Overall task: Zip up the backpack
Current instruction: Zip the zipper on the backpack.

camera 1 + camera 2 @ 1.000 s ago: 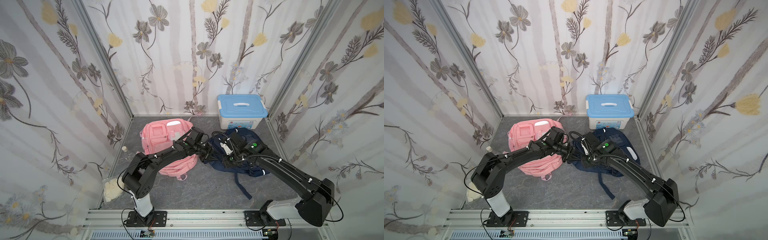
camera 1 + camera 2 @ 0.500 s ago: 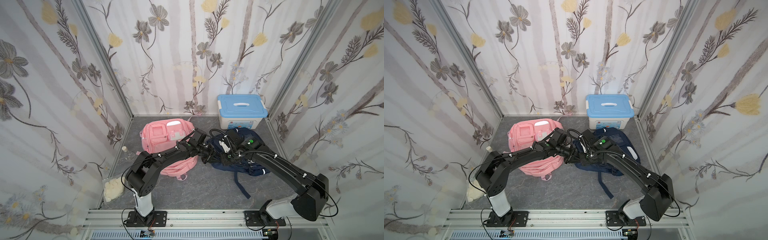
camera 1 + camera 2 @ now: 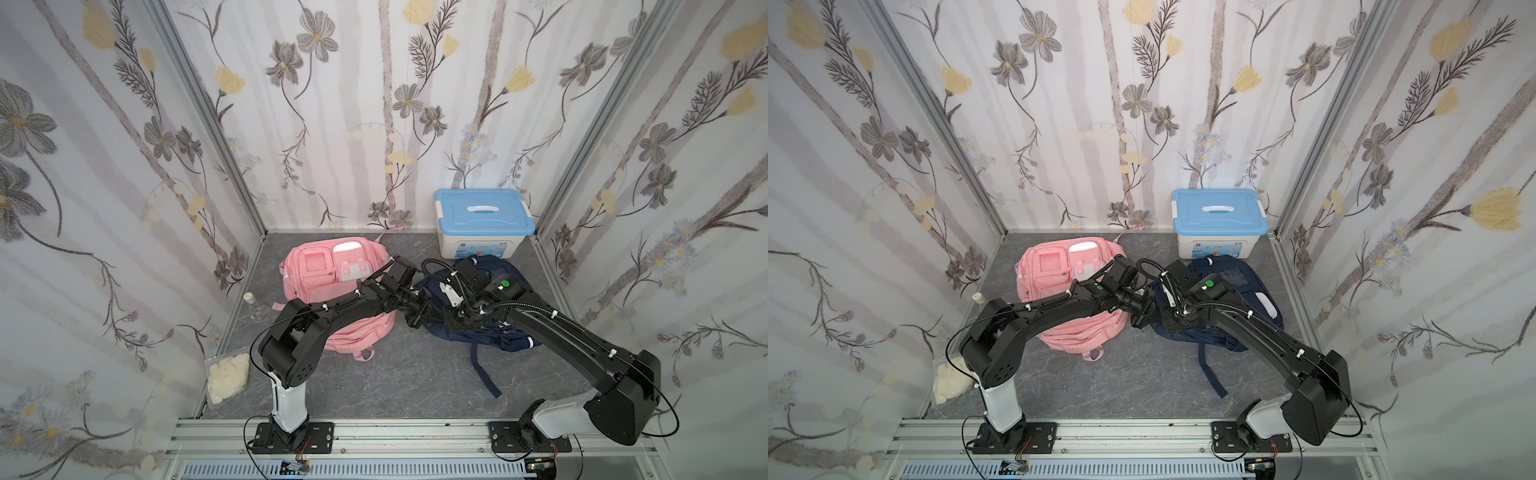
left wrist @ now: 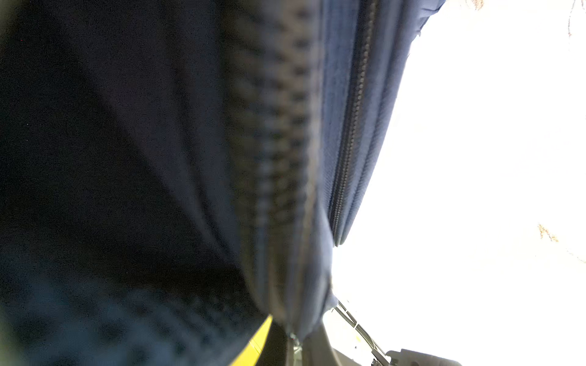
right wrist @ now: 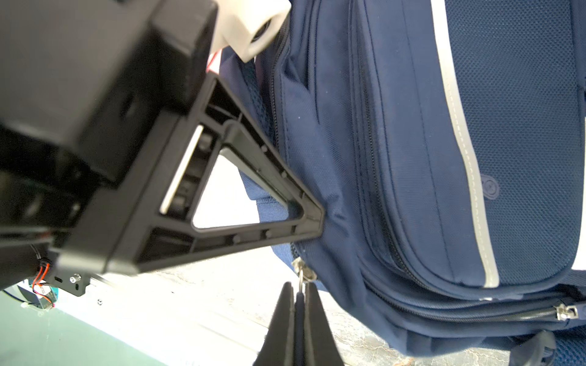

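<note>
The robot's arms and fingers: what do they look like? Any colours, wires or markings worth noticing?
The left arm and right arm are boxy black links rising from white base segments on a silver rail. Black cables, tied with white clips, run along them. Each wrist bears a green dot. The fingers are black, tapering wedges with open triangular frames.

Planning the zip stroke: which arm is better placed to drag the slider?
Right. The right gripper is shut on the zipper pull; the left gripper only pinches the navy backpack beside it.
</note>
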